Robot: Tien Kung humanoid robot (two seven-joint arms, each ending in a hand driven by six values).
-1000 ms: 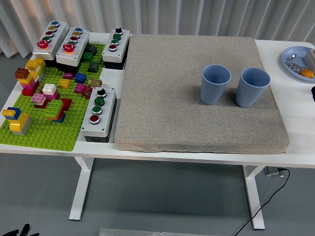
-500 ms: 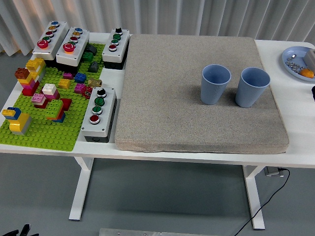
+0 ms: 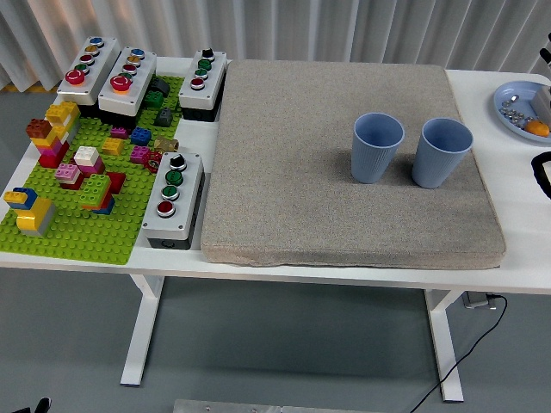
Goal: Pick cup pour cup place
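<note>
**Q:** What is shown of the hands?

**A:** Very little. A black part, likely the right hand (image 3: 542, 172), is seen only as a sliver at the right edge, approx. level w/ the cups. Whether its fingers are released or clenched can't be told; nothing is seen to be grasped. The left hand isn't clearly seen at all, only a dark scrap at the bottom-left corner.

**Q:** And the cups?

**A:** Two blue cups are stood upright on the grey mat (image 3: 293, 163), side by side, close but apart. The right cup (image 3: 441, 153) is nearer the right edge, so within easier reach of that arm; the left cup (image 3: 376, 148) sits just beside it toward the mat's middle. Contents can't be made out. The mat is presumably laid there as a soft, non-slip work area.

**Q:** How far along is the job judged to be?

**A:** Not settled by this view. Both cups upright and set down fits a stage w/ lifting and pouring ahead, and equally one where the poured cup is back in place.

**Q:** What else is laid out on the bench (image 3: 516, 258)?

**A:** Kept clear of the mat: a green brick baseplate (image 3: 77, 232) w/ coloured bricks and several button boxes (image 3: 172, 200) at left; a blue plate (image 3: 521, 110) w/ small items at far right, partly cut off.
</note>
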